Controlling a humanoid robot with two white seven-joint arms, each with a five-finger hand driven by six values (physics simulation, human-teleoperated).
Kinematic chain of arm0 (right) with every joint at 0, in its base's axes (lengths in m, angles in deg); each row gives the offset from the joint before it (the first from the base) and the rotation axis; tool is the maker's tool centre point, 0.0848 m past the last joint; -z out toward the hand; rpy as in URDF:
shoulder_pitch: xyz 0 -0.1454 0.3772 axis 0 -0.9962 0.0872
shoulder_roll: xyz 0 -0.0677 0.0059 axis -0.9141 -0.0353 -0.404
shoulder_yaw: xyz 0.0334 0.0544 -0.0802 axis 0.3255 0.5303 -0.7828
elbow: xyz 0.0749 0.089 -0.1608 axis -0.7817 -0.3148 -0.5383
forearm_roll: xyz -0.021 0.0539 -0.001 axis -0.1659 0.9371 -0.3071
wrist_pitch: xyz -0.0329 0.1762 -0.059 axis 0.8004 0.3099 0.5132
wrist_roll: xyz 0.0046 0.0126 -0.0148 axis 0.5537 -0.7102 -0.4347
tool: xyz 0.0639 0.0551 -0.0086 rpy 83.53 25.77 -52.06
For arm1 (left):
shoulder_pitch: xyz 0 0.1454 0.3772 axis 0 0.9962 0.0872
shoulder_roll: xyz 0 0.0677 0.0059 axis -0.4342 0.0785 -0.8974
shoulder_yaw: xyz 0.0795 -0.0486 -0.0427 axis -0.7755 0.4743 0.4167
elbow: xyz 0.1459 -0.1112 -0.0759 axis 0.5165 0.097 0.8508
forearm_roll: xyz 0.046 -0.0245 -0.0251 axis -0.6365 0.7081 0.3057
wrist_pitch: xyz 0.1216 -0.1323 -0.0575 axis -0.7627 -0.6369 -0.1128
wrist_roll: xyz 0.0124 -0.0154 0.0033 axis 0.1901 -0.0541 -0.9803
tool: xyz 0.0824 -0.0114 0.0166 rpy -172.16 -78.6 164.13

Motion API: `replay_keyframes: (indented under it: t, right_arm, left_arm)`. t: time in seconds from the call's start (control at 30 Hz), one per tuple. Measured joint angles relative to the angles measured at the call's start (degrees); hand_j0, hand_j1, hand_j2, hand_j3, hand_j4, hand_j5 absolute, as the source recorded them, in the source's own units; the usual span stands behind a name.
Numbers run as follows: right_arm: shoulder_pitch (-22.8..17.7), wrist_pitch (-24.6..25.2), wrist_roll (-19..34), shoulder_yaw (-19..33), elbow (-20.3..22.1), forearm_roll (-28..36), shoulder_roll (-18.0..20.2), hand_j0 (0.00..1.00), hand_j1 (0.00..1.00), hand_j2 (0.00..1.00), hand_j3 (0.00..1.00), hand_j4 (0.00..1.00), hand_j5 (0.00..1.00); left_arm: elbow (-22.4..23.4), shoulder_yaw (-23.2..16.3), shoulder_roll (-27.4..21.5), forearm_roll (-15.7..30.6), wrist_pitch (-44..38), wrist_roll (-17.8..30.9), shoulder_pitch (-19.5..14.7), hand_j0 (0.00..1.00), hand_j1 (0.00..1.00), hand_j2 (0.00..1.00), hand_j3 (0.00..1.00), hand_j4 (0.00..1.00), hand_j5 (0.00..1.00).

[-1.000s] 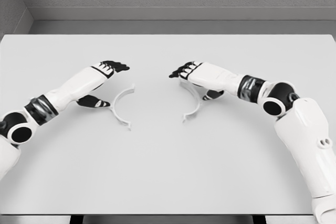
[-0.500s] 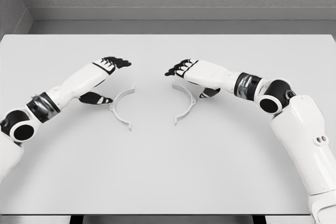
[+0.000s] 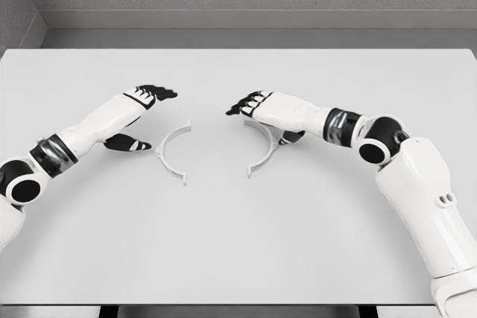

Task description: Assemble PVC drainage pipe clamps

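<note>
So on the left side, the left hand (image 3: pixel 151 95) sits out over the white table (image 3: pixel 238 243) with its dark fingers stretched flat and slightly spread, pointing toward the middle. It's not holding anything. The thumb sticks out lower down, just to the left of the left clamp half (image 3: pixel 171 153). That piece is a thin white half-ring lying flat on the table, its opening facing right, with little tabs at both ends. It sits just below and to the right of the hand, near it but I can't say for sure anything touches.

Moving right, there's a gap, then the right clamp half (image 3: pixel 262 151), same kind of half-ring but mirrored, opening facing left. The two halves face each other, clearly apart.

The right hand (image 3: pixel 257 105) is right over the top end of that piece, fingers extended and loosely spread toward the left, palm down. The thumb tucks underneath near the arc's outer side. Can't tell if it's really touching, and it isn't wrapped around it.
</note>
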Motion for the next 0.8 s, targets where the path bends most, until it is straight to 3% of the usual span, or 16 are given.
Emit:
replay_keyframes:
  t: [0.8]
  right_arm:
    - [2.11,-0.01,0.10,-2.39,0.06,0.10,-1.97,1.00,1.00,1.00,1.00,1.00,1.00]
  left_arm:
    - [-1.10,-0.53,1.45,-0.22,0.00,0.08,0.79,1.00,1.00,1.00,1.00,1.00,1.00]
